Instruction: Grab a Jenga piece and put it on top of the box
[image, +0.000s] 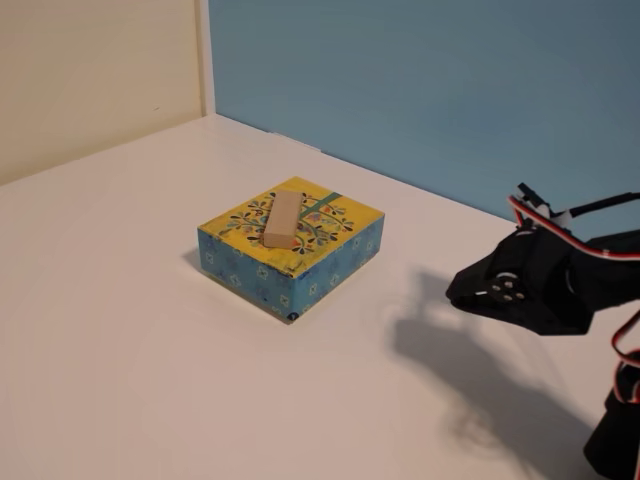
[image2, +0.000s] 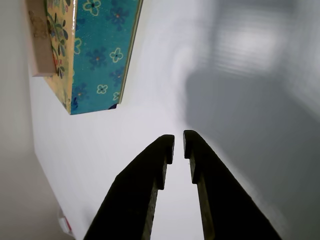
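Note:
The pale wooden Jenga piece (image: 283, 218) lies flat on the yellow floral top of the box (image: 335, 262), lengthwise across its middle. In the wrist view the box (image2: 100, 50) shows its blue flowered side at the upper left, with the Jenga piece (image2: 40, 45) on its top at the frame's left edge. My gripper (image: 457, 293) hovers above the table well to the right of the box, apart from it. In the wrist view the gripper (image2: 178, 142) has its two dark fingers nearly together, with only a thin slit and nothing between them.
The white table (image: 150, 350) meets a cream wall at the back left and a blue wall (image: 450, 90) behind. The arm's shadow falls on the table below the gripper, at the right.

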